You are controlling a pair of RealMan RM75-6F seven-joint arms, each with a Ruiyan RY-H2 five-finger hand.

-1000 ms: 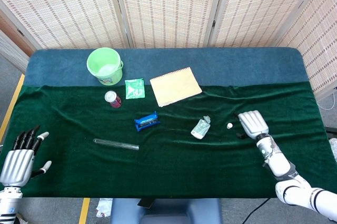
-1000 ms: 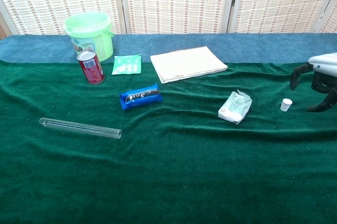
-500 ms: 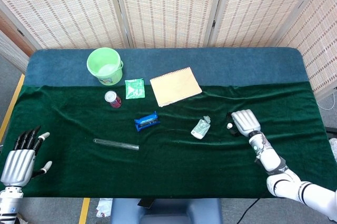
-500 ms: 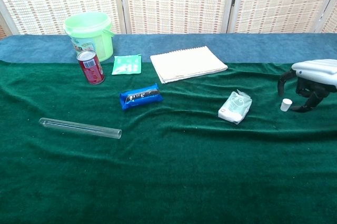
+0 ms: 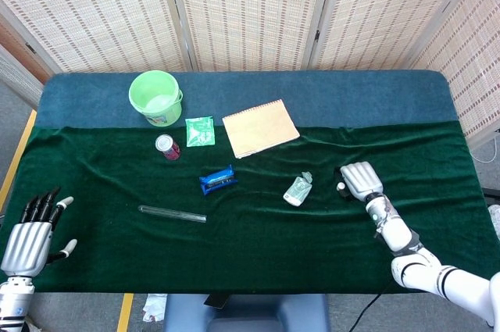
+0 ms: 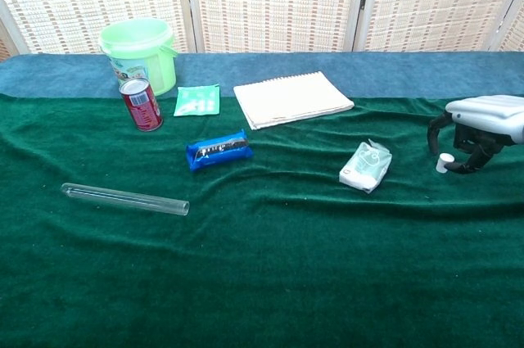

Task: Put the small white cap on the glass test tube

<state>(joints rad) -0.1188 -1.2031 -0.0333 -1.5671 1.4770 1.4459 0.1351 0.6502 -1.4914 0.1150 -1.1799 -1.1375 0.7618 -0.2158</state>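
The glass test tube [image 5: 172,214] lies flat on the green cloth at the left-centre, also plain in the chest view [image 6: 124,199]. The small white cap [image 6: 444,163] stands on the cloth at the right, visible in the head view [image 5: 341,187]. My right hand [image 6: 477,117] hovers palm-down just over it, dark fingertips [image 6: 433,137] curved down on either side of the cap without closing on it; in the head view the cap shows just left of the right hand [image 5: 358,179]. My left hand [image 5: 31,234] hangs at the table's front left corner, fingers spread, holding nothing.
A green bucket [image 5: 156,98], a red can [image 5: 166,147], a green sachet [image 5: 200,131] and a notepad [image 5: 260,128] sit toward the back. A blue packet [image 5: 217,180] lies mid-table. A crumpled white-green pouch [image 6: 366,166] lies just left of the cap.
My right hand has slid left toward the cap, and its fingers now straddle it. The cap, the tube and my left hand have stayed put.
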